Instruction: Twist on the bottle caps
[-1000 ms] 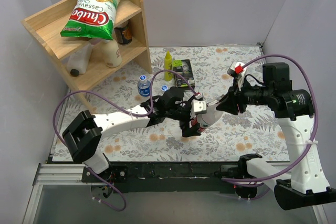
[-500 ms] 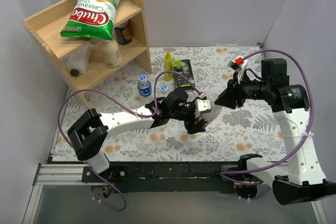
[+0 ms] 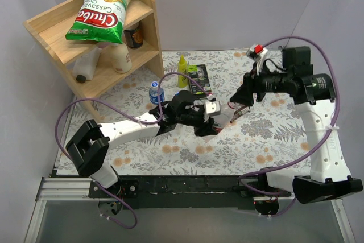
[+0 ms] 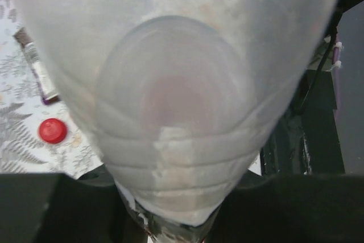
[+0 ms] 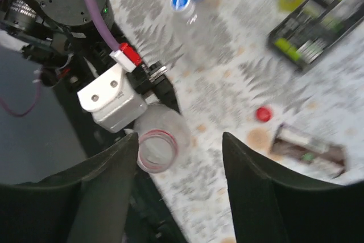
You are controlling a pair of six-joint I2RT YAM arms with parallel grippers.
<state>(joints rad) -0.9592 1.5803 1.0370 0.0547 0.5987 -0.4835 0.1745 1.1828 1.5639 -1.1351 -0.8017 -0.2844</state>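
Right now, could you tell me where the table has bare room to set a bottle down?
The cloth lies bare along the near edge, in front of the left arm, and at the right side beside the right arm. Crowded: the back left, where yellow bottle, dark box and blue-labelled bottle cluster; mid-table the left pincer grips a clear bottle.

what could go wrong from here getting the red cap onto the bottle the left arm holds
The red cap lies flat on the cloth, apart from the open right gripper; being tiny, it may slip during pickup.
The clear bottle in the left gripper fills the left wrist view, so thread alignment may be hard to check.
The left arm passes close to the blue-labelled bottle and could knock it.
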